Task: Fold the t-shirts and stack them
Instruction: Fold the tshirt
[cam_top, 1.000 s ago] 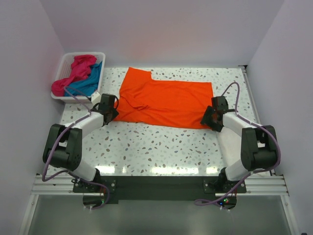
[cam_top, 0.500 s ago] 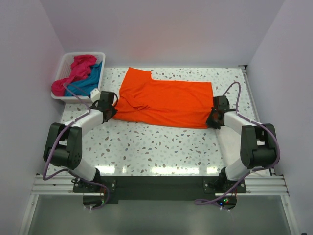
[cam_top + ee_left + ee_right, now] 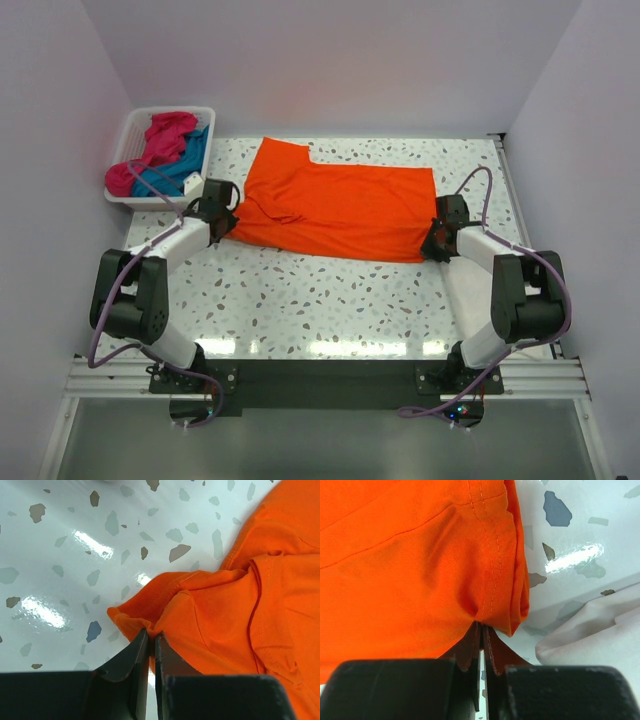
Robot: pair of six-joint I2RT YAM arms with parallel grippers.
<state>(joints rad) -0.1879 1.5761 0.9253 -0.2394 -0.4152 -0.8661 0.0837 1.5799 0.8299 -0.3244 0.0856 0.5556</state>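
Top external — basket (image 3: pixel 128 203) holds magenta t-shirt (image 3: pixel 160 138) and teal t-shirt (image 3: pixel 182 170), seemingly tangled.

place: robot lab test cell | walls (image 3: pixel 330 60): plain white panels closing in three sides | table (image 3: pixel 330 300): speckled white top, glare from overhead light | near edge: metal rail (image 3: pixel 105 378) carrying left arm (image 3: pixel 150 290) and right arm (image 3: pixel 505 290), bolted side by side | wiring: purple cables (image 3: pixel 480 170) looping loose

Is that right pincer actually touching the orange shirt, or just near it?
Touching. The right wrist view shows the right pincer shut on the hemmed corner of the orange t-shirt, with the cloth puckering into the pinch.
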